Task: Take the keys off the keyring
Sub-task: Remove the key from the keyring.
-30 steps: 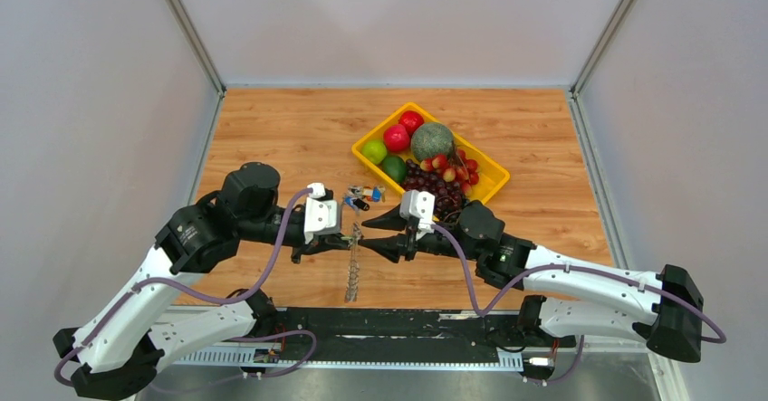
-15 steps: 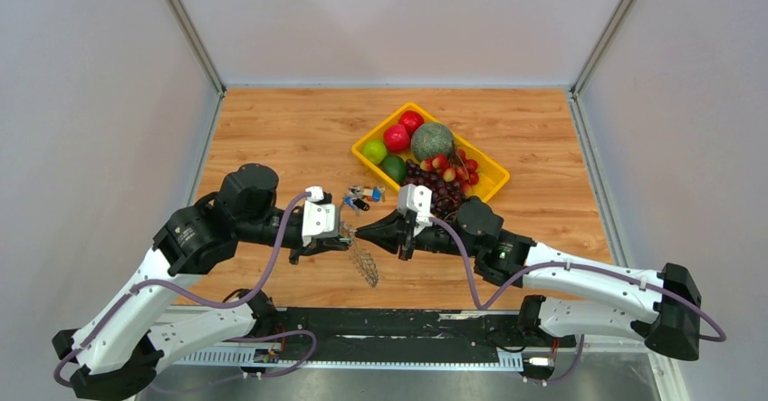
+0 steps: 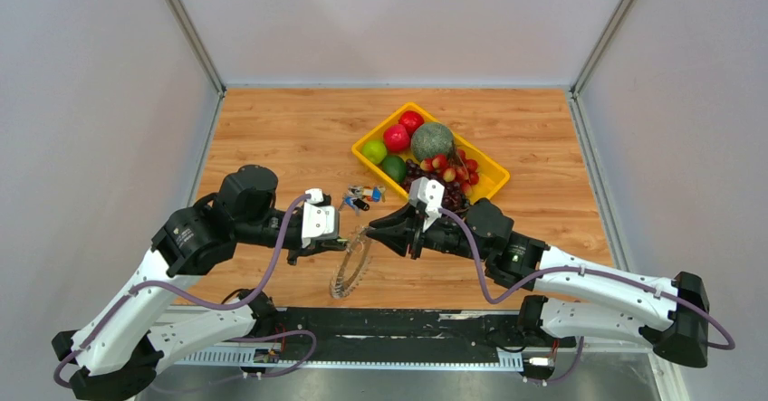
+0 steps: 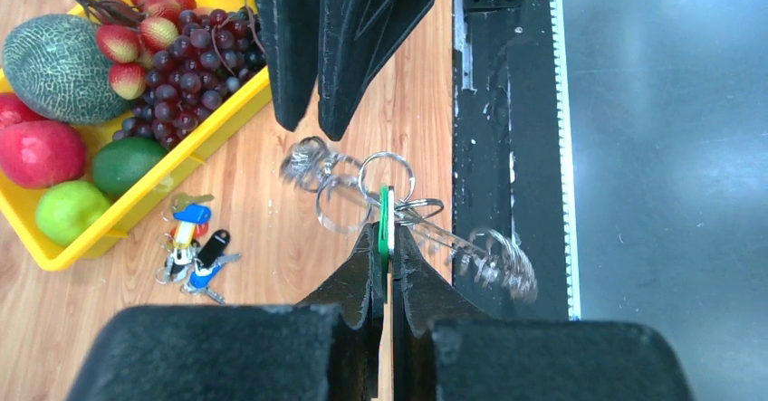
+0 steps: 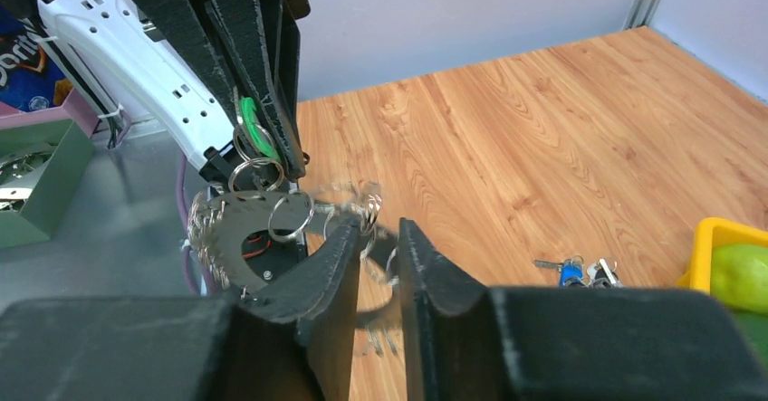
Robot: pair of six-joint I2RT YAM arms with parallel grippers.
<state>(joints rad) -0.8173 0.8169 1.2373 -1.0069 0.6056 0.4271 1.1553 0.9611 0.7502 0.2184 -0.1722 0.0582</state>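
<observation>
Edgewise, keyring [image 3: 341,279] hanging from left hand [image 4: 385,238], slanting nearward

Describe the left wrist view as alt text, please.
The left end effector is shut on the green tag, with motion-blurred silver keys fanning out past it. The right end effector points in from the top; a yellow fruit tray and a coloured-key bunch lie left.

Left end effector [image 4: 387,234] clamped, right end effector [image 5: 380,228] slightly parted.

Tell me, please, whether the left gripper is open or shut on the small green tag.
Shut: the left gripper pinches the small green tag.
</observation>
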